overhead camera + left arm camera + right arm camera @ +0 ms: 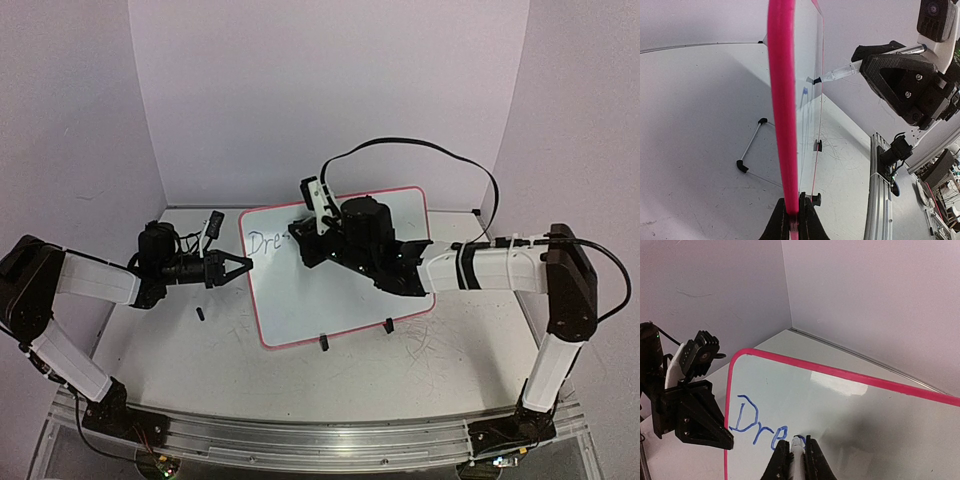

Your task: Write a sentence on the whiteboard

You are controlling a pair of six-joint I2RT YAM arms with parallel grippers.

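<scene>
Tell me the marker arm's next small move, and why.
Probably draw the next stroke, past the blue "Dre": the right gripper is shut on the marker, tip at the whiteboard after the last letter, bare board lies beyond, and the left gripper clamps the rim.

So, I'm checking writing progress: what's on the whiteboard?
On the whiteboard, blue letters "Dre" near its left edge; the right gripper and its marker cover whatever follows.
</scene>
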